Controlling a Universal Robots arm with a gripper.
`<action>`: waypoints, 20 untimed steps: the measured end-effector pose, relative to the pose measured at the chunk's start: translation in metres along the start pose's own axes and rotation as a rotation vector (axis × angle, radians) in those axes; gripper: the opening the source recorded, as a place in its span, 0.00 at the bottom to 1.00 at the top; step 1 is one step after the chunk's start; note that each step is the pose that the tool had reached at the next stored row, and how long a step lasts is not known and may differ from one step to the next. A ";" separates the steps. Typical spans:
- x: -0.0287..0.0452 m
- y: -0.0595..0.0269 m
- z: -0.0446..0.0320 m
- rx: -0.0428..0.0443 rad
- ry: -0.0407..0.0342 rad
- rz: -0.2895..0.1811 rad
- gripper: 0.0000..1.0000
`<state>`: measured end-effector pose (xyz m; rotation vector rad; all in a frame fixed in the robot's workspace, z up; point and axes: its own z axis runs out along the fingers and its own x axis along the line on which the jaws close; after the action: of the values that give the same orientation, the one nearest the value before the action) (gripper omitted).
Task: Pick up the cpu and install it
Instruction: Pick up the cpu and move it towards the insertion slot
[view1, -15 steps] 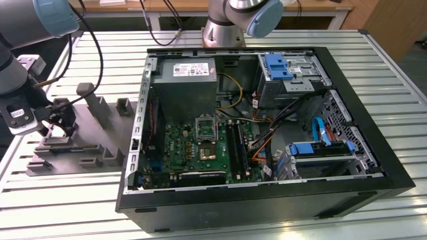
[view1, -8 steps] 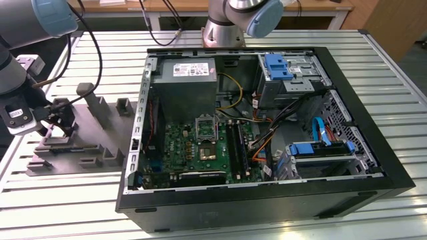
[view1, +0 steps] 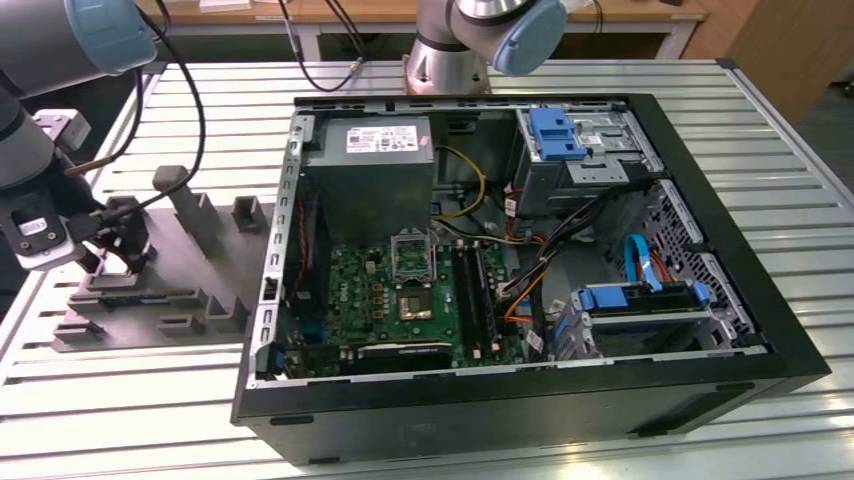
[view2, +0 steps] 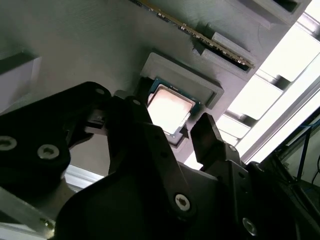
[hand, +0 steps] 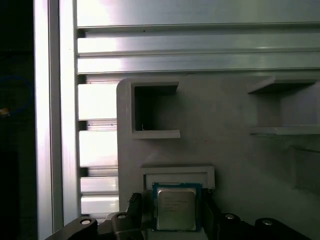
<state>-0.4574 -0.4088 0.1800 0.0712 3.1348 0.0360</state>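
We see the gripper (view1: 118, 240) lowered over the grey tray (view1: 180, 292), which lies on the slatted metal table (view1: 120, 400) at the exterior view's left, just beside the open computer case (view1: 534, 405). In both wrist views the cpu (view2: 169, 109) (hand: 174, 207) lies flat, silvery top upward, in a shallow recess of the tray with a raised frame along its far edge. The black fingers (view2: 207, 136) stand one on either side of the chip; the jaws are released, and in the first wrist view we can make out a gap between one finger and the chip's edge. The cpu thus rests in the tray and is not gripped. Other raised blocks and pockets of the tray stand farther off on the same surface. Inside the case, towards the exterior view's right of the tray, we see the green motherboard (view1: 400, 310) with its metal-framed socket (view1: 411, 258), well apart from the gripper, and beyond it the grey power-supply box (view1: 380, 190) at the far side of the case.
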 end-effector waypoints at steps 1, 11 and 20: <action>-0.0001 0.0000 0.0001 0.0000 0.0000 0.000 0.58; -0.0005 -0.0001 0.0001 0.0001 0.0001 -0.006 0.58; -0.0005 -0.0001 0.0001 0.0005 0.0001 -0.007 0.49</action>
<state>-0.4569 -0.4089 0.1799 0.0599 3.1350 0.0353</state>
